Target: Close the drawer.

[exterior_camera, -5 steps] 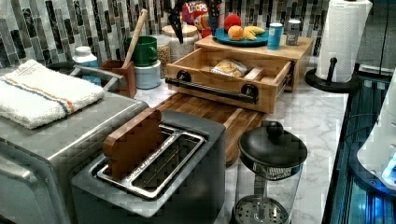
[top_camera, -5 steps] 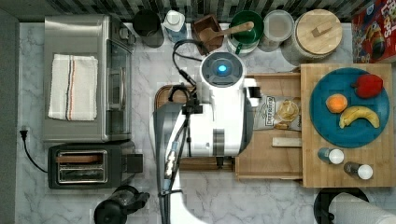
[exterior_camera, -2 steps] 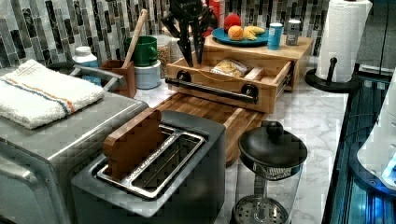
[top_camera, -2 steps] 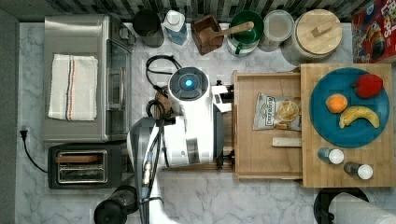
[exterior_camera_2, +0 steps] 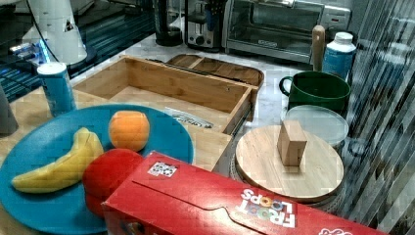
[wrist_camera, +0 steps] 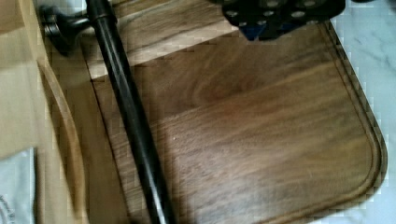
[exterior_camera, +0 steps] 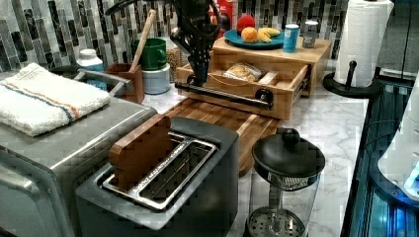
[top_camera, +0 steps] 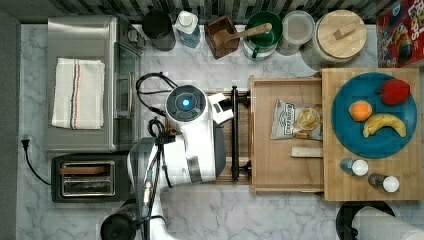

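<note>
Drawer [top_camera: 285, 140] stands pulled out from under the light slab [top_camera: 372, 187] that carries the blue plate [top_camera: 350, 135], and it reaches toward the top view's left. Its long black handle [top_camera: 234, 135] runs across the front, over the dark brown tray [wrist_camera: 261, 140] that lies on the marble counter [top_camera: 280, 215]. Inside the drawer lie a snack bag [top_camera: 295, 120] and a small wooden stick [top_camera: 306, 152], the stick near the slab's edge.

The arm [top_camera: 192, 145] hangs over the tray, on the top view's left of the handle. In the left view the claw [exterior_camera: 197, 79] points down just behind the handle's far end, close to it; whether it touches the bar cannot be told, but its fingers are together. In the wrist view the handle [wrist_camera: 130, 116] crosses the picture as a dark rod on a round post, with the tray's rounded corner beyond it.

On the plate sit an orange [top_camera: 360, 110], a banana [top_camera: 384, 124] and a red pepper [top_camera: 395, 91]. Two small shakers [top_camera: 354, 166] stand on the slab near the plate. A toaster [top_camera: 87, 177] and a toaster oven [top_camera: 90, 82] with a folded towel [top_camera: 78, 93] on top stand at the top view's left.
</note>
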